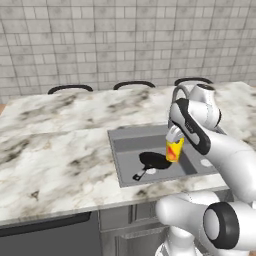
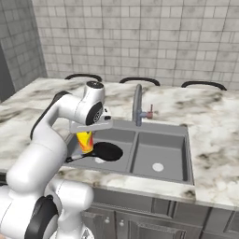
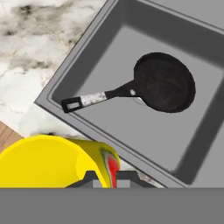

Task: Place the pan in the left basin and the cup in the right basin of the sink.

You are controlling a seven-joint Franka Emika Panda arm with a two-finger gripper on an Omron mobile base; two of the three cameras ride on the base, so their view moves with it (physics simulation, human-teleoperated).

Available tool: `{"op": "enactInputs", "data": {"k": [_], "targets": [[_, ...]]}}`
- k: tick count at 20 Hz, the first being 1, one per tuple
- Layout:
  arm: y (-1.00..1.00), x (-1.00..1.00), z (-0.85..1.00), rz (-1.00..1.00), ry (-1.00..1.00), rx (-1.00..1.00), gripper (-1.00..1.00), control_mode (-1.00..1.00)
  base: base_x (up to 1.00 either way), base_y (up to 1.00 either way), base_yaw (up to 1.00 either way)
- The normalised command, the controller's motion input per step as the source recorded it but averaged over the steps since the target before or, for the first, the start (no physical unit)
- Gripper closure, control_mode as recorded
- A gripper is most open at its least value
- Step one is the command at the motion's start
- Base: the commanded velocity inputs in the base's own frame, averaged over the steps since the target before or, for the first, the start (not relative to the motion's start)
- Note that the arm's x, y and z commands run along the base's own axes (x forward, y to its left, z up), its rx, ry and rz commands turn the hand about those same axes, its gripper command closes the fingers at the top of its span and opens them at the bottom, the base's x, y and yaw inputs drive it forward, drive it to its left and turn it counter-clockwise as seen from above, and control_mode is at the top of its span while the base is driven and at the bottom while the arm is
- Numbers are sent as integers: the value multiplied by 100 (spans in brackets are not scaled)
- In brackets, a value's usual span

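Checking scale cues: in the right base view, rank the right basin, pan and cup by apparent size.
1. right basin
2. pan
3. cup, partly hidden by the gripper, so its place is less sure.

Pan (image 3: 164, 83) below claw: matt black, slightly grainy; handle grip speckled grey. Cup (image 3: 52, 162) at claw: glossy yellow, plastic-looking. Sink (image 2: 161, 161) matt grey, smooth. Surface (image 1: 55, 145) polished veined marble. Faucet (image 2: 137, 105) brushed metal.

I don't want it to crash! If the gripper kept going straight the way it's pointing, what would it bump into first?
Probably the left basin, with the cup it holds touching down beside the pan, though depth is hard to judge.
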Motion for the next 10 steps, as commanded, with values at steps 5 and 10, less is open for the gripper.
{"op": "enactInputs", "data": {"k": [5, 10], "targets": [[0, 0, 0, 0, 0, 0, 100, 100, 0, -58, -3], [0, 0, 0, 0, 0, 0, 100, 100, 0, -62, -3]]}}
